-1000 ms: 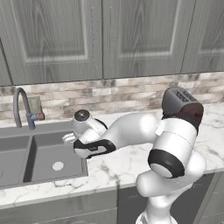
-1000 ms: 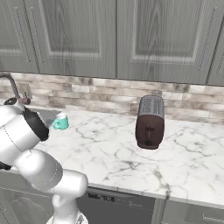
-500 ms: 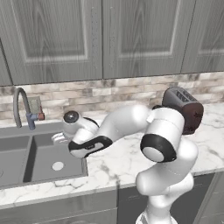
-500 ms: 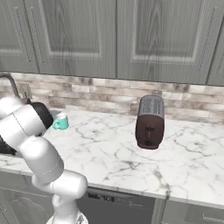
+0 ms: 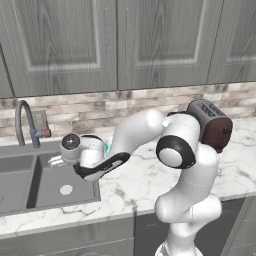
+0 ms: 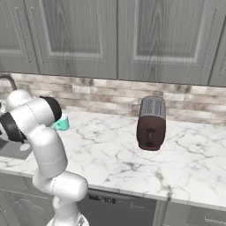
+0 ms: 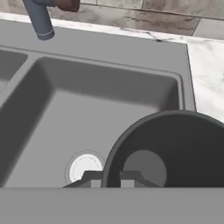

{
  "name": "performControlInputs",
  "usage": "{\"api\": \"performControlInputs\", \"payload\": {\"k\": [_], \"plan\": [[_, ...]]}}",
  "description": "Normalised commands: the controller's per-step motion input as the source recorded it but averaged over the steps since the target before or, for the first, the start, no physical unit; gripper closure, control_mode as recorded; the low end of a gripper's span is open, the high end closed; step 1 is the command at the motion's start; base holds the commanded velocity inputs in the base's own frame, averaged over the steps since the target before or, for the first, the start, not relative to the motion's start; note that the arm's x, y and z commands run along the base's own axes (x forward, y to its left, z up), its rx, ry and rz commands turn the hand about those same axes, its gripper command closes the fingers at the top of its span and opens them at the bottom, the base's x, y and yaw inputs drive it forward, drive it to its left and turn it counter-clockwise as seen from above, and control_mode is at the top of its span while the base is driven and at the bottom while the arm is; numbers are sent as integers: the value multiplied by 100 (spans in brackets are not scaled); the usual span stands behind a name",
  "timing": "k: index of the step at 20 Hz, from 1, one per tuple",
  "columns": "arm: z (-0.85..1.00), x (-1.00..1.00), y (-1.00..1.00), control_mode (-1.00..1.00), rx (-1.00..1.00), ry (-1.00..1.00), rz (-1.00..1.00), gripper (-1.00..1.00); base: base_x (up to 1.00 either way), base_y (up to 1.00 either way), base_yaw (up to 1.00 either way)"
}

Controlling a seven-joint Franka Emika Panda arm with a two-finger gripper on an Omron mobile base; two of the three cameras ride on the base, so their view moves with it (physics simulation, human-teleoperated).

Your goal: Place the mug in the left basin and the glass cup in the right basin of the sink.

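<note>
Claw (image 7: 112, 177): seen from the hand view, its two dark tips sat pinched on the near rim of the glass cup (image 7: 170, 151), one tip inside the wall and one outside.
Glass cup: dark, open mouth toward the hand camera, hanging above the right basin of the sink (image 7: 109, 94); the pale round drain (image 7: 84, 168) showed just beside its rim.
Faucet (image 7: 39, 19): its blue-grey base stood at the top of the hand view; the left base view showed its whole curve at the back of the sink.
Arm: in the left base view it reached left from the bench (image 5: 150, 185) over the right basin.
Mug (image 6: 62, 124): teal, upright on the bench just behind the arm in the right base view.
Toaster (image 6: 151, 123): dark, well apart to the right.
</note>
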Motion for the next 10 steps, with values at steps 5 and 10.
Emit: {"api": "performControlInputs", "payload": {"k": [5, 10], "plan": [[-28, 0, 29, -100, 0, -8, 0, 100, 0, 0, 0], [-25, 0, 24, -100, 0, -7, 0, 100, 0, 0, 0]]}}
